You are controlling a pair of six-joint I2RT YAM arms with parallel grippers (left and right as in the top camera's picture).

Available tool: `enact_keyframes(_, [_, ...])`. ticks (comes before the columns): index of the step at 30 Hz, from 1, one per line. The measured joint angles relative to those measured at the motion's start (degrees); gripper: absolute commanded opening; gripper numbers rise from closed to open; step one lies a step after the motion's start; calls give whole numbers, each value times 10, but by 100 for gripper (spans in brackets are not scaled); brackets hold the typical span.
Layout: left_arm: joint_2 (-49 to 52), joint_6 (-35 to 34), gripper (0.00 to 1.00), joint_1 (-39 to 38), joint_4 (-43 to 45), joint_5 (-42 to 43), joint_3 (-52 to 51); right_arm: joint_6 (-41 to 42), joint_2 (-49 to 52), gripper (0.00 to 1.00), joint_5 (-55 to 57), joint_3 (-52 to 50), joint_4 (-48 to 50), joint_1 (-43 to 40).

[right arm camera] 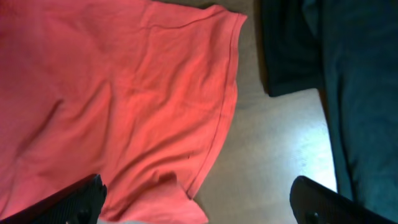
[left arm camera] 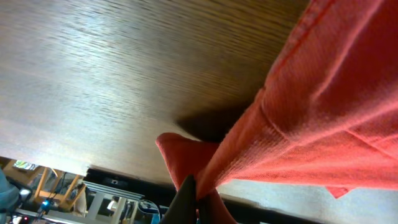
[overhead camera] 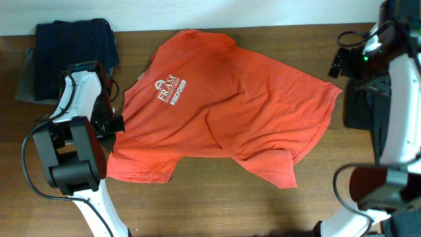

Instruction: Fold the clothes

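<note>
Left gripper is clamped on a bunched edge of the orange-red T-shirt, at the shirt's left side; the fabric there is raised a little off the wooden table. Right gripper has its fingers wide apart, holding nothing, above the shirt's right edge where it meets bare wood. Shirt lies mostly flat but rumpled mid-table, white logo facing up. Folded navy garment sits at the far left corner, near the shirt. Another dark cloth lies at the right, close to the hem.
</note>
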Motion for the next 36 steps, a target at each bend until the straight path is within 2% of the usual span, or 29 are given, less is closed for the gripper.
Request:
enact_keyframes(1, [-2, -2, 19, 0, 0, -3, 0, 0, 16, 99, 0, 0, 6, 0])
enact_keyframes(2, [-5, -3, 35, 0, 0, -6, 0, 0, 30, 99, 0, 0, 13, 0])
enact_keyframes(5, [-15, -7, 47, 0, 0, -17, 0, 0, 76, 96, 0, -3, 34, 0])
enact_keyframes(6, [-17, -8, 52, 0, 0, -19, 0, 0, 87, 87, 0, -3, 39, 0])
enact_keyframes(10, [-18, -8, 52, 0, 5, -24, 0, 0, 137, 23, 0, -6, 68, 0])
enact_keyframes(12, [-18, -8, 52, 0, 10, -25, 0, 0, 152, 4, 0, -6, 83, 0])
enact_keyframes(36, [-18, -8, 53, 0, 34, -19, 0, 13, 300, 4, 3, -6, 205, -30])
